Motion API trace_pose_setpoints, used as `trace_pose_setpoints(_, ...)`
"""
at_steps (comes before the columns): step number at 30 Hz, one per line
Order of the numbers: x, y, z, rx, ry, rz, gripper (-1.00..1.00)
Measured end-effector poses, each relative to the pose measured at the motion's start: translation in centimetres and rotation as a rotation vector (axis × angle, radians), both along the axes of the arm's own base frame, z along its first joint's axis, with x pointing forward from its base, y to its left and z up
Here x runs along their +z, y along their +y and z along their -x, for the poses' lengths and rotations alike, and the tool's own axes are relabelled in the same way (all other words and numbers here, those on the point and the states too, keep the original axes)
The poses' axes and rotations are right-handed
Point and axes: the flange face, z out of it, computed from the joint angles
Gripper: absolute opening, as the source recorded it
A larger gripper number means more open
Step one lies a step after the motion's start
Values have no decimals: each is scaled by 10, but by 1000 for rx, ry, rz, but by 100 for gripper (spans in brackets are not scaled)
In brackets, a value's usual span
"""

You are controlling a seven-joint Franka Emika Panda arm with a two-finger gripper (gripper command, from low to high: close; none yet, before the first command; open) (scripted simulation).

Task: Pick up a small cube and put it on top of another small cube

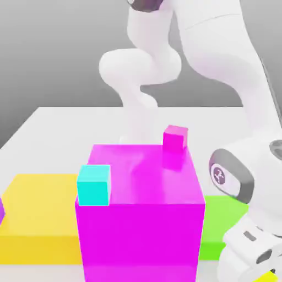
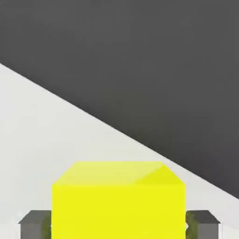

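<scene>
You see the small yellow cube [image 2: 117, 200] in the hand view, seated between the two dark grey fingers [image 2: 35, 225] of the gripper [image 2: 117, 226]. One finger stands at each side face of the cube, and the jaws are closed narrow against it. The cube is held above the white table [image 2: 42, 135], close to the table's edge, beyond which the dark grey floor [image 2: 154, 60] runs off.

In the exterior view, a sliver of the same yellow cube [image 1: 266, 277] shows at the lower corner on the exterior view's right, under the white hand of the Panda arm [image 1: 242, 182]. The arm bends down from above to that corner.

Just beside the hand lies a flat green block [image 1: 217, 231]. Next to it stands the large magenta block [image 1: 140, 215]. A small magenta cube [image 1: 175, 137] sits on its top face near the far corner, and a cyan cube [image 1: 93, 184] appears at its near corner on the exterior view's left. A large flat yellow block [image 1: 38, 217] lies beside the magenta block on that side. Behind the table the room is a plain grey backdrop [image 1: 55, 49].
</scene>
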Motion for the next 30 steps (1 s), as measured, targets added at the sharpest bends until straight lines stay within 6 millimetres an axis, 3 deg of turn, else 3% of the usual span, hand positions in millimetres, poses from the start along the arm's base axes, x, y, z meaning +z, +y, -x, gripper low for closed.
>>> trace_pose_setpoints(3, -2, 0, 0, 1, 0, 0, -100)
trace_pose_setpoints(7, 49, 0, 1, 1, 1, 0, -100)
trace_pose_setpoints(14, 134, -30, 19, -14, -9, 34, -100)
trace_pose_setpoints(22, 216, -70, 61, -42, -14, 53, -100)
trace_pose_setpoints(30, 276, -106, 119, -66, -10, 46, -100)
